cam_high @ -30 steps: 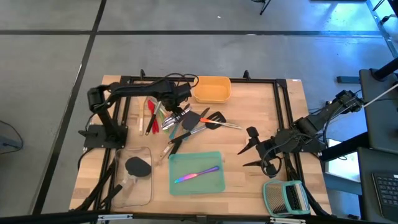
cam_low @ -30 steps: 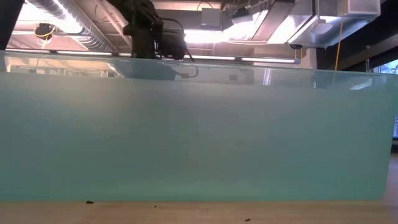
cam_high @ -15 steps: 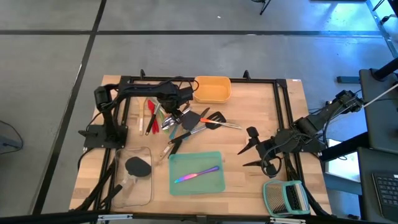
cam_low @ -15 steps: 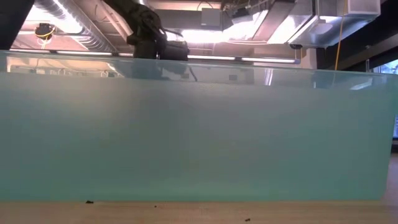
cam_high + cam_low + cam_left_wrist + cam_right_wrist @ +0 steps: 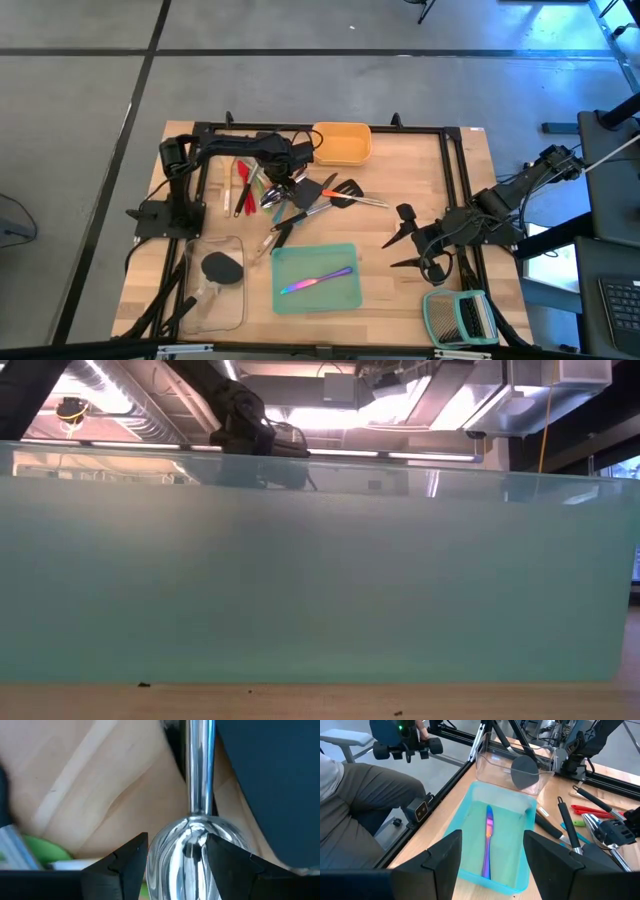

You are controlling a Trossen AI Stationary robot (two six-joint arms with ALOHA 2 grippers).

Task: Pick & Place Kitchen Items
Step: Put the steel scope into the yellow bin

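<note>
a light wooden table (image 5: 420,180) fills the overhead view, framed by black rails. on its far edge sits a yellow tray (image 5: 340,143), just beyond the left gripper (image 5: 279,187). toward the near edge lies a teal tray (image 5: 316,277), well apart from that gripper on its near side, and it holds one iridescent knife (image 5: 316,281) lying lengthwise (its wall also blocks nearly the whole low view). beside the teal tray a clear tray (image 5: 218,283) holds a black spatula head (image 5: 221,266). a green-framed grey slatted rack (image 5: 458,317) rests at the near corner, just nearer than the right gripper (image 5: 403,240). the left arm reaches across from its base and the left gripper hangs directly over the pile of utensils (image 5: 300,198), black spatulas, red, green and blue handled tools all heaped together. in the left wrist view its dark fingers (image 5: 125,865) stand apart, one on either side of the rounded bowl of a steel scoop (image 5: 192,845), whose bright handle runs away from the gripper; whether the fingers touch the scoop cannot be told. the right arm waits well away from the pile, its gripper spread wide and empty above bare table, with the teal tray ahead of its fingers. in the right wrist view a person's grey trouser leg (image 5: 365,795) shows beyond the table edge.
</note>
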